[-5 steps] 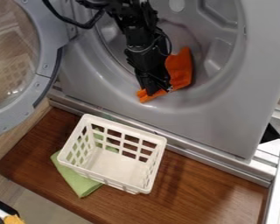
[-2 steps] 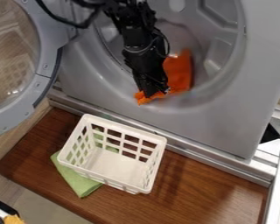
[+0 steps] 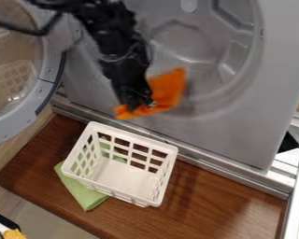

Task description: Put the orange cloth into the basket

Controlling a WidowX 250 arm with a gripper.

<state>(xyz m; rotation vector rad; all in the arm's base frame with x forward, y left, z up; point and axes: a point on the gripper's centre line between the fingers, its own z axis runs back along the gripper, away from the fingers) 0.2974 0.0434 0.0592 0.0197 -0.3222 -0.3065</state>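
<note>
The black gripper (image 3: 137, 105) hangs in front of the washer opening, just above the basket's back rim, and is shut on the orange cloth (image 3: 167, 88). Most of the cloth spreads out to the right of the gripper, and a small corner sticks out to its left. Below stands the white plastic basket (image 3: 128, 134), upright, with a pale bottom and slotted walls; no cloth lies inside it.
A green cloth (image 3: 82, 192) lies partly under the basket's left side on the brown wooden board (image 3: 220, 205). The round washer door (image 3: 51, 70) stands open at the left. Behind the gripper is the grey washer front (image 3: 239, 126), with a metal rail along its foot.
The gripper has moved left and slightly down with the orange cloth, which has come out of the drum opening. Basket and green cloth have stayed put.
</note>
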